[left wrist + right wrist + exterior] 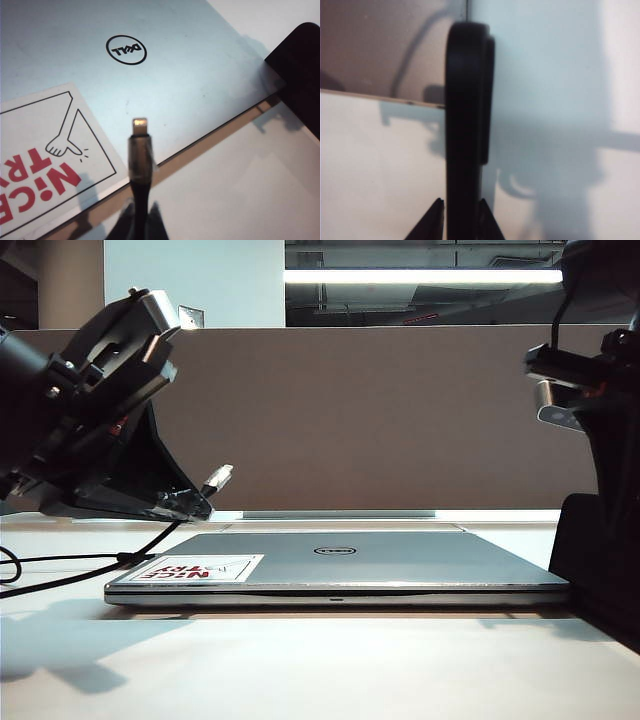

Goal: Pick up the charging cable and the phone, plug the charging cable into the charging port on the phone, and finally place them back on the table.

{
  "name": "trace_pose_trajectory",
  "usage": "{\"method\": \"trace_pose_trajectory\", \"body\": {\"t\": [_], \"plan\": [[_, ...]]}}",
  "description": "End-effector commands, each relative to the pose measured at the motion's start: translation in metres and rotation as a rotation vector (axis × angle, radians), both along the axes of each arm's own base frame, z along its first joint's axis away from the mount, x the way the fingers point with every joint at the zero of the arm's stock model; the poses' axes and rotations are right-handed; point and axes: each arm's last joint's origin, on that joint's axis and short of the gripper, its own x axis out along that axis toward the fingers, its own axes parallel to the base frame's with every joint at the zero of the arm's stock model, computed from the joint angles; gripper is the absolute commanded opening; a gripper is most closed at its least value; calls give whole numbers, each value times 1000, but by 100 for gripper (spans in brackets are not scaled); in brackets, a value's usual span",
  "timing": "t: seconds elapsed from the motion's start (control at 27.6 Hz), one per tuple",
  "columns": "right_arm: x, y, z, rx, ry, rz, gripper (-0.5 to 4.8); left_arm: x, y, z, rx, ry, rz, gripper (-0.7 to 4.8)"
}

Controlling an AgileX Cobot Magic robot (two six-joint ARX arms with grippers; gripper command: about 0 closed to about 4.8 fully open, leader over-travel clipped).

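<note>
My left gripper (pixel 137 222) is shut on the black charging cable (pixel 140 165) just behind its collar. It hangs over the front left of the laptop, and the silvery plug (pixel 218 480) points up and to the right. The cord (pixel 80 570) trails down to the table (pixel 300 660) at the left. The black phone (pixel 467 115) stands edge-on between the fingers of my right gripper (pixel 462 215). A thin gap shows beside one finger (pixel 436 220). In the exterior view the phone (pixel 588 560) stands at the laptop's right end. The charging port cannot be made out.
A closed silver Dell laptop (pixel 400 558) with a red-lettered sticker (pixel 195 568) lies across the middle of the table. A grey-brown divider panel (pixel 380 420) stands behind it. The right arm's body (pixel 600 380) fills the right edge.
</note>
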Motion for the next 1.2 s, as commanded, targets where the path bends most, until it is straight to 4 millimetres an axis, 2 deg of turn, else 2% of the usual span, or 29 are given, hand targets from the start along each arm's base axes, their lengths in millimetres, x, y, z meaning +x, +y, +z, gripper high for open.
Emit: {"method": "trace_pose_trajectory", "body": {"t": [0.04, 0.33, 0.87, 0.98, 1.09, 1.2], "plan": [[3, 1, -2, 7, -1, 6, 99, 1, -1, 2, -10, -18, -3, -6], [11, 4, -12, -12, -2, 7, 99, 0, -1, 2, -10, -18, -3, -6], [9, 3, -13, -22, 29, 7, 97, 1, -1, 2, -10, -18, -3, -6], [7, 2, -13, -29, 52, 7, 77, 1, -1, 2, -10, -18, -3, -6], [7, 2, -13, -28, 48, 7, 4, 1, -1, 2, -10, -18, -3, -6], [7, 2, -13, -27, 47, 7, -6, 1, -1, 2, -10, -18, -3, -6]]}}
